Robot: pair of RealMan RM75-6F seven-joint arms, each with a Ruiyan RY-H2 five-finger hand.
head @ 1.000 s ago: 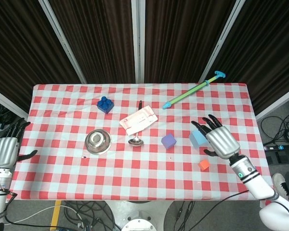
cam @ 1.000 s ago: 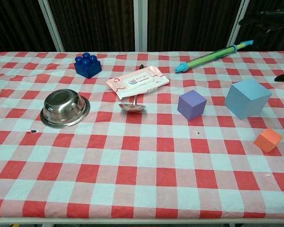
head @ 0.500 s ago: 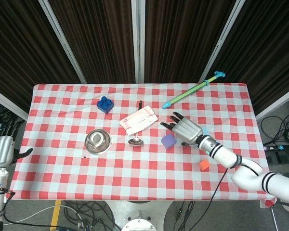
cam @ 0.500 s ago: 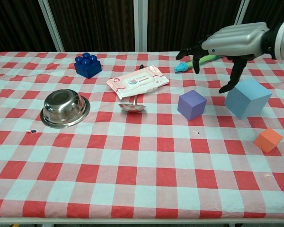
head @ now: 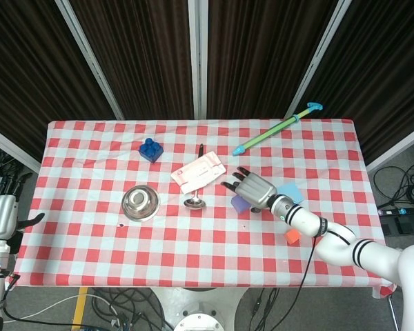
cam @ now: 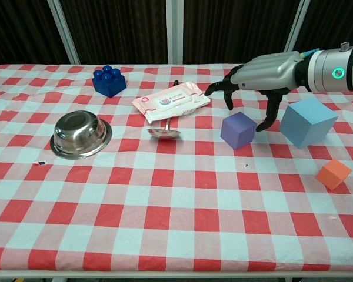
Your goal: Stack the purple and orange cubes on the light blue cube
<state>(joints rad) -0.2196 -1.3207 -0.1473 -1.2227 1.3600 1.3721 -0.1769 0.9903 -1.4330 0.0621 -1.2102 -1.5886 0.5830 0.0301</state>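
Looks like a robot lab test cell, not a home. Table (head: 90, 262) with a red-checked cloth sits in front of dark curtain panels (head: 145, 55) split by metal posts (head: 198, 58). Loose cables (head: 117, 303) run over the floor under the table edge, more cables (head: 400, 186) at the side. Props are odd mixed bits.

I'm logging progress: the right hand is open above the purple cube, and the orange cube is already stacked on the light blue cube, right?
Not quite. The chest view shows the orange cube on the tablecloth, apart from the light blue cube. The rest holds: the right hand is open above the purple cube.
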